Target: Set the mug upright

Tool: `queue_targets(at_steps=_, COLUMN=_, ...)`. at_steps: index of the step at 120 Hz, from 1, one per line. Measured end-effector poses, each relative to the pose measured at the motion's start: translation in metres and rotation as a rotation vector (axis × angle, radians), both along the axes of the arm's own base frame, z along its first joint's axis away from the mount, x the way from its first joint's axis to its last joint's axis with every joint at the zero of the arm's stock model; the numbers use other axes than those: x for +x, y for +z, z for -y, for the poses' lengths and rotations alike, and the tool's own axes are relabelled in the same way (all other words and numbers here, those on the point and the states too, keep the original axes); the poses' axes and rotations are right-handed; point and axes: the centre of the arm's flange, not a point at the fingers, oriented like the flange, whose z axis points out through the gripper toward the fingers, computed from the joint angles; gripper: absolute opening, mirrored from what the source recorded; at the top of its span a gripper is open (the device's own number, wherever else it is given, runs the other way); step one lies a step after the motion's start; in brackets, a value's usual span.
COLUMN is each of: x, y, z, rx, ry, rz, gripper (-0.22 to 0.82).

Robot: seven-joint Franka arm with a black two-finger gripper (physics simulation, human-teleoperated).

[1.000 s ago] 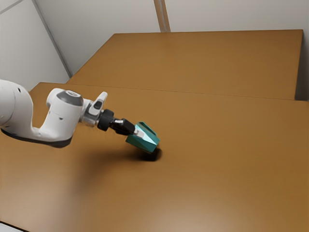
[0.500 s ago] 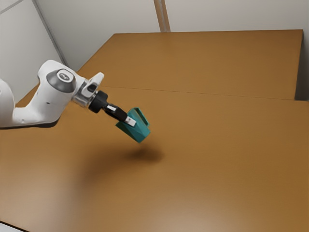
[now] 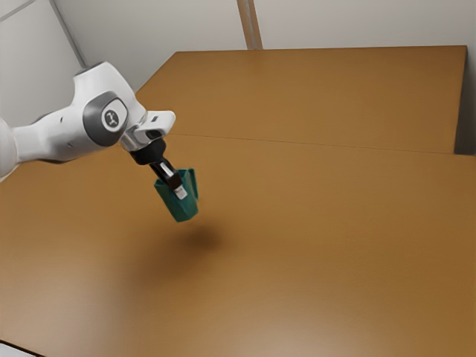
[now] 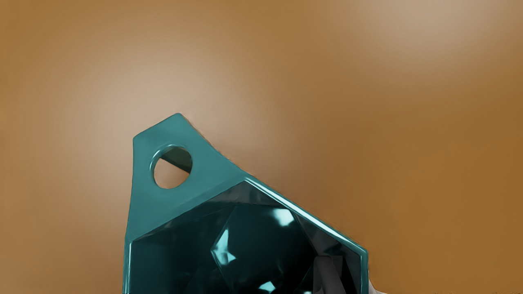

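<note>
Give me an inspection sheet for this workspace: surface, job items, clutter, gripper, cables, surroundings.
Surface: brown table, soft glare, with a shadow below the mug.
Job's things: teal mug, held above the table, tilted, mouth upward; its handle has a round hole.
Clutter: nothing seen.
Gripper: black, two-fingered, shut on the mug's wall, one finger inside the mouth, the other outside.
Cables: nothing seen.
Surroundings: pale walls beyond the table, with a brown vertical strip.
</note>
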Motion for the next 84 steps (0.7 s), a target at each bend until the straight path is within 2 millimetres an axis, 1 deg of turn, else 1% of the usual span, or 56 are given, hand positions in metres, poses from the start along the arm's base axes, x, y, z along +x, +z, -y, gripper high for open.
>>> queue_targets(at_steps=15, x=-0.008, y=0.004, z=0.001, rx=0.070, ry=0.029, rz=0.005, gripper=-0.17)
queue_targets(at_steps=37, x=-0.022, y=-0.001, z=0.004, rx=0.139, ry=0.088, rz=0.001, gripper=-0.17)
queue_targets(at_steps=51, x=-0.031, y=-0.014, z=0.003, rx=0.167, ry=0.133, rz=-0.006, gripper=-0.17)
queue_targets(at_steps=72, x=-0.033, y=-0.020, z=0.010, rx=0.216, ry=0.176, rz=0.012, gripper=-0.17)
queue_targets(at_steps=84, x=-0.035, y=-0.028, z=0.010, rx=0.230, ry=0.211, rz=0.021, gripper=-0.17)
